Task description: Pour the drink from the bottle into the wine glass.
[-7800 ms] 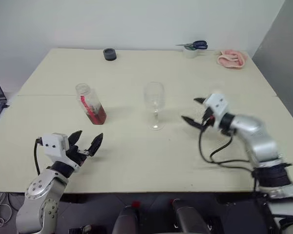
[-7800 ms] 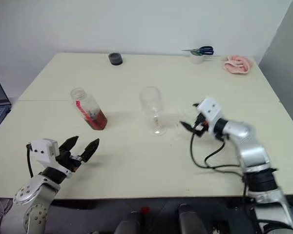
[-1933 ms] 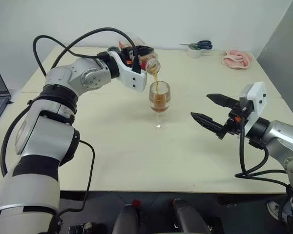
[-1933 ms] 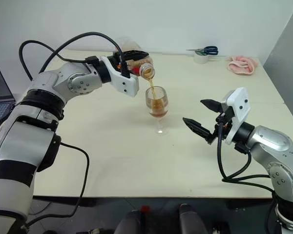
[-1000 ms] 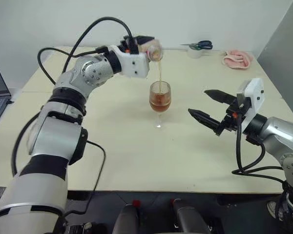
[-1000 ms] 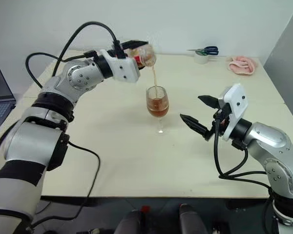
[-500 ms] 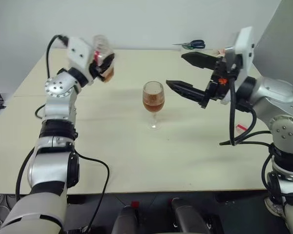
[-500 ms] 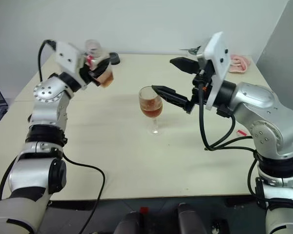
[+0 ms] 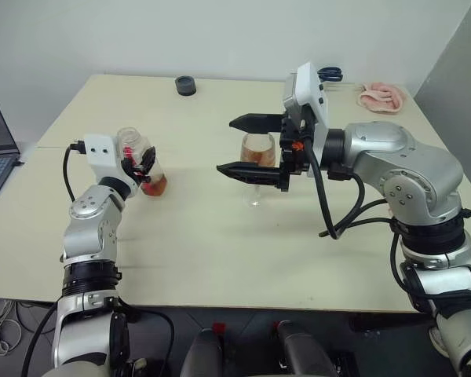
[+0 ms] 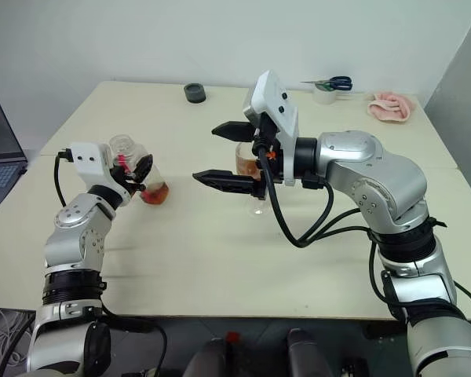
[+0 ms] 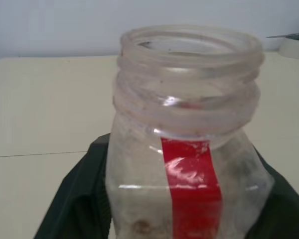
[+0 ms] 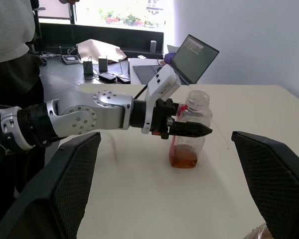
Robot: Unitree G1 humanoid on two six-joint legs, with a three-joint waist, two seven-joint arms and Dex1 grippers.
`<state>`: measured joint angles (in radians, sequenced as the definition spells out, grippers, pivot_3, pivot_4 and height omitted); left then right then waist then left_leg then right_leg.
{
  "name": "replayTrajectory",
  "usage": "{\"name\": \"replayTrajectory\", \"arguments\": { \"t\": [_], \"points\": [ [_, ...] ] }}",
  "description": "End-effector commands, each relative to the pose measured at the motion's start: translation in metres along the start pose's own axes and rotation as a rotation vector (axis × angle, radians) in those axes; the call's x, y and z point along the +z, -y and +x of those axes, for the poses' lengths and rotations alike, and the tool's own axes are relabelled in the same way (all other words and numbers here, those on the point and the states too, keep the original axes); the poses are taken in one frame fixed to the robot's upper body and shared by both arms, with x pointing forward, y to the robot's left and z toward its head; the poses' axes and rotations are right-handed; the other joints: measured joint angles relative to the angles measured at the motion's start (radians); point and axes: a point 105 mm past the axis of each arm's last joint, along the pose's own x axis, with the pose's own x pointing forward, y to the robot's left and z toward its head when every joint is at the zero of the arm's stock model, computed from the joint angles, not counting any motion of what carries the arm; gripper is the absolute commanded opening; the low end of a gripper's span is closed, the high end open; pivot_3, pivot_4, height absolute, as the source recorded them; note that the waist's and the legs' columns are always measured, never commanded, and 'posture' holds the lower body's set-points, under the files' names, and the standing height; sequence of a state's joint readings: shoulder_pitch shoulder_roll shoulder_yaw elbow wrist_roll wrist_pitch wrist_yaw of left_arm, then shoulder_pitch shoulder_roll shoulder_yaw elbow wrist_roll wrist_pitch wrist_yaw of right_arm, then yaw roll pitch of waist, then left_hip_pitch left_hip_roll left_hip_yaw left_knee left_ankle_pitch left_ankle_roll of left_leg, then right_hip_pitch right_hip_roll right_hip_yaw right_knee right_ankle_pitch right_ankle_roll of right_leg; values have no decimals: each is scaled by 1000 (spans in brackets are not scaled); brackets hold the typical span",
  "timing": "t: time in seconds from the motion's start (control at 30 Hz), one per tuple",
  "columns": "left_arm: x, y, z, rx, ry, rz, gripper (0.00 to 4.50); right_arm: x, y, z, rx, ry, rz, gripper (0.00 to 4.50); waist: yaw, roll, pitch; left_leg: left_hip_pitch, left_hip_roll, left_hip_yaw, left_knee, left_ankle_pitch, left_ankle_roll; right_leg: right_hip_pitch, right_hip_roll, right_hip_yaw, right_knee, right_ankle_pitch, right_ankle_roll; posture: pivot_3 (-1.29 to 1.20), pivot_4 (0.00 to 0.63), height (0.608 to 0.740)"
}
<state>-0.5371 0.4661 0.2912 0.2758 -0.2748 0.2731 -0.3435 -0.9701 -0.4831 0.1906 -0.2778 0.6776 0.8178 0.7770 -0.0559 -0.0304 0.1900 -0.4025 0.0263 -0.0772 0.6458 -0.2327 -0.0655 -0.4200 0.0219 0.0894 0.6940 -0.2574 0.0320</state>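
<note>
The bottle [image 9: 139, 163] stands upright on the counter [image 9: 220, 236], at about 9 o'clock from the wine glass [image 9: 257, 157]. The left gripper [image 9: 144, 163] has its fingers on both sides of the bottle; whether they squeeze it I cannot tell. The right gripper [image 9: 239, 146] holds its fingers wide apart, around nothing, in front of the glass, which holds the drink [image 9: 256, 154].

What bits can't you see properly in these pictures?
- Wine glass: in the head views, the open right gripper crosses in front and hides the lower bowl.
- Bottle: in the left wrist view, its base is cut off by the picture's edge.
- Person: in the right wrist view, cut off above the chest by the edge.
- Scissors: in the left eye view, partly behind the right arm.
</note>
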Motion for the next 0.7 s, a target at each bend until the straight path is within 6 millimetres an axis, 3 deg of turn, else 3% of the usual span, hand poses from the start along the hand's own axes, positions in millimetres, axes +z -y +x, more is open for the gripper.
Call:
{"name": "replayTrajectory", "arguments": {
  "t": [0.03,0.1,0.27,0.4,0.57,0.6,0.7],
  "points": [
    [17,-2,-5,11,51,12,3987,11,-2,-2,12,12,-53,4500,0,0,0,0,0,0,0,0,0,0,0,0,0,0,0,0,150,740],
    [20,-6,-11,25,49,28,4480,11,-2,-3,15,10,-53,4500,0,0,0,0,0,0,0,0,0,0,0,0,0,0,0,0,150,740],
    [30,-3,-35,-39,28,85,4480,9,1,-3,13,8,-56,4500,-5,0,0,1,1,0,-1,0,0,0,1,0,0,0,0,0,150,740],
    [68,2,-77,-139,69,114,4480,10,8,-13,-18,6,-57,4500,-7,0,0,0,2,0,-1,0,0,-1,1,0,0,-1,-1,0,150,740],
    [92,0,-100,-269,30,162,4480,-1,22,-34,-93,-48,-39,4500,0,0,0,1,1,0,-1,0,0,1,1,0,-2,-4,2,0,150,740],
    [97,5,-101,-316,36,155,4480,-3,25,-40,-107,-54,-32,4500,1,0,0,1,1,0,-1,0,0,1,1,0,-2,-4,2,0,150,740],
    [112,53,-107,-656,50,114,4480,-12,45,-81,-210,-98,-13,4500,10,-1,0,0,1,0,-1,0,0,2,1,-2,-6,-5,2,0,150,740]
  ]
}}
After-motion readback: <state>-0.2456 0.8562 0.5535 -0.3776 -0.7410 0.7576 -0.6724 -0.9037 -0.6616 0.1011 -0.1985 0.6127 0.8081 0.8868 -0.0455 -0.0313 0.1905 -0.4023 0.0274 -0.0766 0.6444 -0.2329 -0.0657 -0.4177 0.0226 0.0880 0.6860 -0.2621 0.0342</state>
